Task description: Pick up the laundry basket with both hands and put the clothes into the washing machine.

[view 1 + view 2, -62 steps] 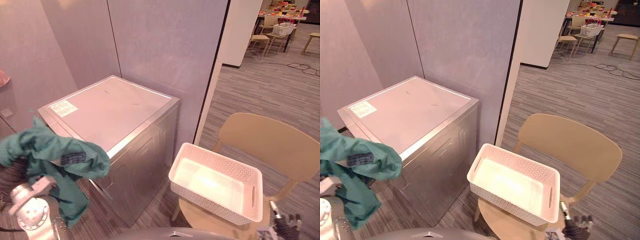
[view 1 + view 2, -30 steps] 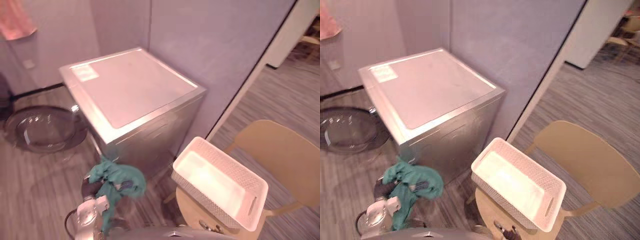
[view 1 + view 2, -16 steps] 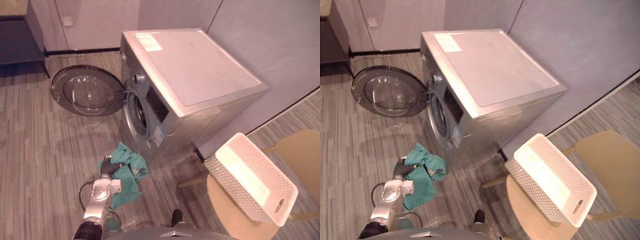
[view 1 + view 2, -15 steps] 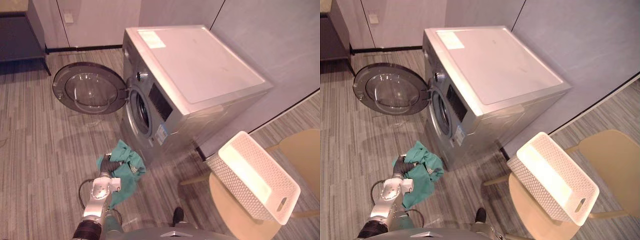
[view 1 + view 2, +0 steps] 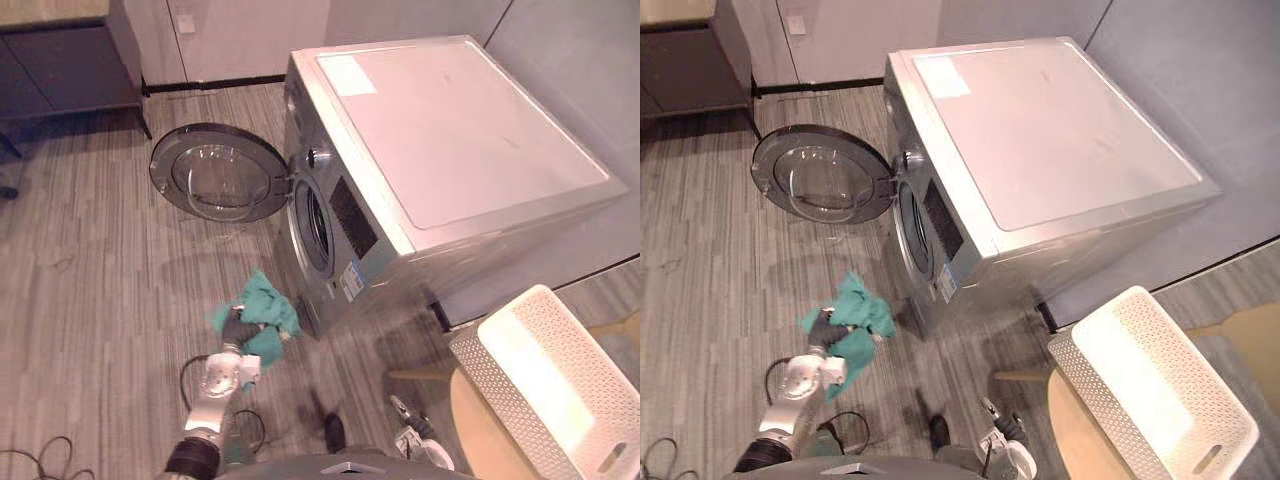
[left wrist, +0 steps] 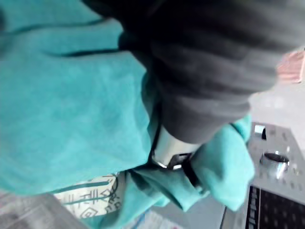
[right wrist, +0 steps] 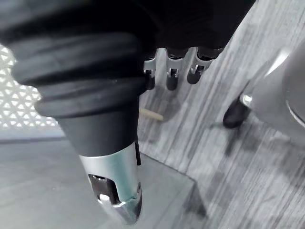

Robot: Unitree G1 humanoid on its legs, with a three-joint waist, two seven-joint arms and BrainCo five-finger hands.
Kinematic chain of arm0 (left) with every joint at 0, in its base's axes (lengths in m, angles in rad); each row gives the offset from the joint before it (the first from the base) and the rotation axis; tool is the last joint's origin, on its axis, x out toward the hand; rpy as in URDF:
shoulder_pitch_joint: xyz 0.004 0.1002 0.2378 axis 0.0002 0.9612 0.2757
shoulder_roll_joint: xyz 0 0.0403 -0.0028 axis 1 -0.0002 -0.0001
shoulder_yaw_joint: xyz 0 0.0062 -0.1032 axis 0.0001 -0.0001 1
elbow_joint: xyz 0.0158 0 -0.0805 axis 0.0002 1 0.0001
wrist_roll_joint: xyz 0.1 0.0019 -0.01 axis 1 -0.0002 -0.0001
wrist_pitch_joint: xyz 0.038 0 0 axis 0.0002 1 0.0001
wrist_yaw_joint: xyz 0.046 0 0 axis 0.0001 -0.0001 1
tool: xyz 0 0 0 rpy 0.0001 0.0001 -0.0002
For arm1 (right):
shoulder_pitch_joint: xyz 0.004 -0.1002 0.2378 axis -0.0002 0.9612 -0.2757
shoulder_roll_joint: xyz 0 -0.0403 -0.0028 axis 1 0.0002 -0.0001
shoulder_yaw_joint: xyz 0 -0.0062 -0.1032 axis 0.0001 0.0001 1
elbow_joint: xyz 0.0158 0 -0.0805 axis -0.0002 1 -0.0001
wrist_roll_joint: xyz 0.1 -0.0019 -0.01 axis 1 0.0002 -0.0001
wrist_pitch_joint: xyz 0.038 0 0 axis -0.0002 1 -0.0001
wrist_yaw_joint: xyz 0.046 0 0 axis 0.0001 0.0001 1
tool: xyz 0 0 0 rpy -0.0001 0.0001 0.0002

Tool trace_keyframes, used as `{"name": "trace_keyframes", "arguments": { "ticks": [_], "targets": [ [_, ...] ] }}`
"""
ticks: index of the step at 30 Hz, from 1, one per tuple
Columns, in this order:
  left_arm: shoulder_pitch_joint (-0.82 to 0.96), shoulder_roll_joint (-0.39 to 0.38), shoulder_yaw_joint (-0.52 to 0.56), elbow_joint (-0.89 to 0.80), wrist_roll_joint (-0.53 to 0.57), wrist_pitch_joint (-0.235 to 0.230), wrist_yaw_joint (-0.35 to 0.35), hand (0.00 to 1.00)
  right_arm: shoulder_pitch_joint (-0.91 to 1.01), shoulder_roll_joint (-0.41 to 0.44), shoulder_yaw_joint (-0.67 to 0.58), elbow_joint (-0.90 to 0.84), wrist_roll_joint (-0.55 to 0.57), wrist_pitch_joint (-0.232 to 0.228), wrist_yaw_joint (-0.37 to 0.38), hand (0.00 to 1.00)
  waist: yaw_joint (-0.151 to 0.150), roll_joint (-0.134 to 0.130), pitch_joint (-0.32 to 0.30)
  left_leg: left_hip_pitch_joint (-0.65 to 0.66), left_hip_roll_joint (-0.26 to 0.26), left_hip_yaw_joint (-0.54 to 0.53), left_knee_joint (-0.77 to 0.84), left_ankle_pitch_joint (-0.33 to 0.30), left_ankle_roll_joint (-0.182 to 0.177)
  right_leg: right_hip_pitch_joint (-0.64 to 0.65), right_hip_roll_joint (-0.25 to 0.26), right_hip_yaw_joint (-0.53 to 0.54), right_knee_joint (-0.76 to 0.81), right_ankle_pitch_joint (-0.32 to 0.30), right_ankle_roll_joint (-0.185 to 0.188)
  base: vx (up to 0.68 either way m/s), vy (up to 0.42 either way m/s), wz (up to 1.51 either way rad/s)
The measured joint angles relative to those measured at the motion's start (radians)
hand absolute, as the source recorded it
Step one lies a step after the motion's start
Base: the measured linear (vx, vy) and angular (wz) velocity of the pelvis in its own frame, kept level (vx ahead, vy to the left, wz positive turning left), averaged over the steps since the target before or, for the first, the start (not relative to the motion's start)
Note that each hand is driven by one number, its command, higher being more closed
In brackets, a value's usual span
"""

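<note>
My left hand (image 5: 236,328) is shut on a teal garment (image 5: 262,308), low over the floor just in front of the silver washing machine (image 5: 450,140). The cloth (image 6: 71,109) wraps over the fingers, with the thumb (image 6: 167,149) pressed into it. The machine's round door (image 5: 220,175) stands swung open, and its drum opening (image 5: 316,225) is dark. The white lattice laundry basket (image 5: 500,400) sits on a tan chair (image 5: 468,425) at the lower right, with nothing lying in it. My right hand (image 5: 996,416) hangs low beside the chair, fingers (image 7: 169,71) relaxed and holding nothing.
A dark cabinet (image 5: 60,60) stands at the far left against the wall. Grey plank floor (image 5: 90,290) spreads out in front of the machine. The open door takes up floor space to the left of the drum opening.
The view has swung, so the machine's front and open door now sit nearer the middle. My left hand still holds the teal garment low by the drum. My right hand has come into sight.
</note>
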Motion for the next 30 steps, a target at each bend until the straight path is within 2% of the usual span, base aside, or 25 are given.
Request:
{"name": "trace_keyframes", "arguments": {
  "ticks": [1, 2, 3, 6, 7, 9, 10, 11, 12, 13, 14, 15, 16, 17, 18, 19, 21, 23, 24, 25, 26, 27, 28, 29, 30],
  "targets": [
    [-0.001, -0.008, -0.004, 0.005, 0.0, -0.001, -0.008, 1.0, 0.006, -0.003, -0.008, -0.004, 0.0, -0.002, 0.001, 0.0, -0.018, 0.01, 0.002, 0.023, 0.007, -0.001, -0.029, 0.015, -0.01, -0.012, 0.021, 0.015, 0.013, -0.053, -0.048, 0.16, -0.2, 0.49],
    [-0.011, -0.016, -0.005, 0.006, -0.001, -0.002, -0.022, 1.0, 0.015, 0.001, -0.021, -0.008, 0.0, -0.004, 0.001, 0.0, -0.04, -0.019, -0.009, 0.044, -0.005, 0.001, -0.064, 0.021, -0.019, 0.022, 0.024, 0.05, -0.127, -0.012, -0.1, 0.09, -0.194, 0.7],
    [-0.045, -0.02, -0.02, 0.049, -0.002, -0.006, -0.035, 1.0, 0.019, 0.004, -0.046, 0.0, -0.001, -0.004, 0.0, 0.0, -0.043, -0.026, 0.002, 0.057, -0.013, -0.018, -0.075, 0.008, -0.039, 0.024, 0.024, 0.037, -0.127, 0.051, -0.086, 0.1, -0.157, 0.66],
    [-0.061, -0.029, -0.072, 0.038, -0.002, -0.006, -0.048, 1.0, 0.032, 0.003, -0.064, 0.002, 0.002, 0.0, -0.003, 0.0, -0.026, 0.007, 0.017, 0.057, 0.009, 0.019, -0.026, -0.001, -0.065, 0.025, 0.04, 0.044, -0.11, 0.014, -0.091, 0.11, -0.059, 0.05],
    [-0.058, -0.03, -0.073, 0.039, -0.002, -0.005, -0.049, 1.0, 0.035, 0.002, -0.067, -0.004, 0.008, 0.001, -0.004, 0.0, -0.028, 0.007, 0.017, 0.055, 0.007, 0.029, -0.002, -0.002, -0.065, 0.026, 0.039, 0.048, -0.094, -0.004, -0.092, 0.06, -0.058, 0.01],
    [-0.051, -0.031, -0.078, 0.035, -0.016, 0.002, -0.055, 1.0, 0.04, 0.004, -0.067, -0.006, 0.009, 0.002, -0.005, 0.0, -0.031, 0.011, 0.03, 0.032, 0.019, 0.033, 0.168, -0.018, -0.051, 0.08, 0.024, 0.046, -0.069, -0.043, -0.098, 0.06, -0.056, 0.16],
    [-0.032, -0.031, -0.078, 0.007, -0.02, 0.002, -0.058, 1.0, 0.043, 0.002, -0.065, -0.006, 0.009, 0.002, -0.005, 0.0, -0.03, 0.017, 0.037, -0.019, 0.046, 0.012, 0.35, -0.01, -0.034, 0.12, 0.024, 0.044, -0.055, -0.069, -0.11, 0.04, -0.062, -0.07],
    [-0.012, -0.031, -0.078, -0.034, -0.021, 0.002, -0.058, 1.0, 0.051, -0.006, -0.057, -0.007, 0.008, 0.002, -0.005, 0.0, -0.014, 0.026, 0.038, -0.071, 0.063, -0.029, 0.51, 0.039, 0.016, 0.141, 0.027, 0.056, -0.028, -0.096, -0.123, 0.03, -0.047, -0.26],
    [-0.007, -0.031, -0.078, -0.047, -0.021, 0.001, -0.058, 1.0, 0.049, -0.01, -0.049, -0.01, 0.008, 0.002, -0.005, 0.0, -0.005, 0.03, 0.037, -0.094, 0.069, -0.041, 0.568, 0.079, 0.02, 0.145, 0.028, 0.07, -0.015, -0.108, -0.125, 0.05, 0.013, -0.53],
    [-0.003, -0.031, -0.076, -0.063, -0.021, 0.001, -0.056, 1.0, 0.049, -0.018, -0.022, -0.027, 0.008, 0.002, -0.005, 0.0, 0.008, 0.029, 0.037, -0.133, 0.074, -0.051, 0.656, 0.171, 0.021, 0.15, 0.022, 0.103, -0.002, -0.121, -0.129, 0.1, 0.085, -0.66],
    [0.003, -0.03, -0.077, -0.072, -0.021, 0.0, -0.056, 1.0, 0.048, -0.018, 0.002, -0.058, 0.008, 0.0, -0.005, 0.0, 0.017, 0.029, 0.038, -0.18, 0.085, -0.045, 0.728, 0.191, 0.045, 0.15, 0.014, 0.145, 0.0, -0.127, -0.132, 0.09, 0.079, -0.7],
    [0.003, -0.03, -0.077, -0.072, -0.021, 0.0, -0.056, 1.0, 0.044, -0.019, 0.012, -0.067, 0.007, 0.0, -0.005, 0.0, 0.018, 0.032, 0.037, -0.194, 0.084, -0.04, 0.748, 0.149, 0.054, 0.148, 0.01, 0.165, 0.001, -0.13, -0.132, 0.13, 0.129, -0.83],
    [0.003, -0.028, -0.076, -0.071, -0.021, 0.0, -0.055, 1.0, 0.03, -0.019, 0.022, -0.071, 0.004, 0.001, -0.005, 0.0, 0.018, 0.031, 0.037, -0.213, 0.081, -0.028, 0.741, 0.071, 0.092, 0.132, 0.0, 0.211, 0.004, -0.138, -0.13, 0.15, 0.152, -0.88],
    [0.003, -0.025, -0.079, -0.065, -0.022, 0.0, -0.052, 1.0, 0.013, -0.022, 0.026, -0.061, -0.006, 0.002, -0.005, 0.0, 0.016, 0.024, 0.039, -0.231, 0.068, -0.042, 0.688, 0.014, 0.105, 0.113, -0.019, 0.254, 0.008, -0.15, -0.119, 0.19, 0.195, -0.87],
    [0.003, -0.023, -0.081, -0.059, -0.023, 0.0, -0.05, 1.0, 0.005, -0.025, 0.027, -0.049, -0.013, 0.001, -0.005, 0.0, 0.013, 0.017, 0.039, -0.236, 0.057, -0.056, 0.648, -0.004, 0.11, 0.101, -0.032, 0.273, 0.012, -0.158, -0.111, 0.25, 0.281, -0.82],
    [0.001, -0.02, -0.083, -0.04, -0.023, 0.0, -0.041, 1.0, -0.007, -0.039, 0.026, -0.023, -0.014, 0.002, -0.006, 0.0, 0.003, 0.004, 0.036, -0.243, 0.017, -0.111, 0.54, -0.026, 0.116, 0.083, -0.066, 0.321, 0.023, -0.178, -0.087, 0.24, 0.278, -0.67],
    [0.001, -0.019, -0.081, -0.014, -0.023, 0.0, -0.034, 1.0, -0.031, -0.081, 0.023, 0.026, -0.041, 0.002, -0.006, 0.0, -0.012, -0.001, 0.038, -0.238, -0.042, -0.237, 0.343, -0.028, 0.106, 0.067, -0.124, 0.404, 0.028, -0.202, -0.037, 0.3, 0.375, -0.82],
    [0.001, -0.016, -0.079, -0.012, -0.024, 0.0, -0.03, 1.0, -0.041, -0.105, 0.023, 0.07, -0.054, 0.004, -0.007, 0.0, -0.01, -0.001, 0.038, -0.221, -0.043, -0.288, 0.214, -0.019, 0.094, 0.067, -0.159, 0.482, -0.001, -0.209, -0.015, 0.39, 0.591, -1.19],
    [0.001, -0.019, -0.08, -0.01, -0.032, 0.0, -0.028, 1.0, -0.06, -0.128, 0.026, 0.097, -0.088, 0.017, -0.007, 0.0, -0.011, 0.023, 0.024, -0.162, -0.016, -0.306, 0.056, 0.097, 0.101, 0.06, -0.173, 0.56, -0.004, -0.212, 0.039, 0.41, 0.728, -1.5],
    [0.001, -0.019, -0.082, -0.004, -0.037, 0.0, -0.025, 1.0, -0.069, -0.133, 0.024, 0.111, -0.095, 0.021, -0.007, 0.0, -0.009, 0.008, 0.016, -0.133, -0.025, -0.313, 0.064, 0.025, -0.001, 0.056, -0.186, 0.591, -0.008, -0.212, 0.071, 0.33, 0.644, -1.56],
    [-0.004, -0.007, -0.077, 0.014, -0.039, 0.0, -0.018, 1.0, -0.08, -0.124, 0.026, 0.127, -0.106, 0.025, -0.004, 0.0, -0.027, -0.012, 0.006, -0.124, -0.047, -0.274, 0.091, -0.048, -0.062, 0.053, -0.223, 0.609, -0.025, -0.187, 0.12, 0.18, 0.57, -1.04],
    [-0.006, 0.015, -0.077, 0.029, -0.039, 0.0, -0.016, 1.0, -0.089, -0.112, 0.025, 0.153, -0.125, 0.024, -0.003, 0.0, -0.04, -0.023, 0.002, -0.113, -0.053, -0.198, 0.144, -0.131, -0.1, 0.055, -0.253, 0.642, -0.056, -0.109, 0.155, 0.17, 0.561, -1.0],
    [-0.006, 0.029, -0.076, 0.036, -0.039, 0.0, -0.016, 1.0, -0.093, -0.103, 0.024, 0.166, -0.128, 0.03, -0.003, 0.0, -0.034, -0.034, 0.004, -0.098, -0.055, -0.155, 0.169, -0.151, -0.088, 0.053, -0.258, 0.667, -0.071, -0.056, 0.157, 0.17, 0.646, -1.34],
    [0.002, 0.052, -0.075, 0.051, -0.039, 0.0, -0.015, 1.0, -0.094, -0.092, 0.024, 0.184, -0.128, 0.043, -0.002, 0.0, -0.029, -0.03, 0.003, -0.071, -0.048, -0.079, 0.187, -0.167, -0.067, 0.055, -0.266, 0.675, -0.122, 0.078, 0.156, 0.1, 0.448, -1.16],
    [0.003, 0.061, -0.076, 0.054, -0.039, 0.001, -0.015, 1.0, -0.091, -0.089, 0.023, 0.187, -0.128, 0.044, -0.003, 0.0, -0.033, -0.024, 0.001, -0.07, -0.048, -0.048, 0.182, -0.167, -0.066, 0.054, -0.273, 0.664, -0.153, 0.152, 0.16, 0.04, 0.48, -0.99]
  ]
}}
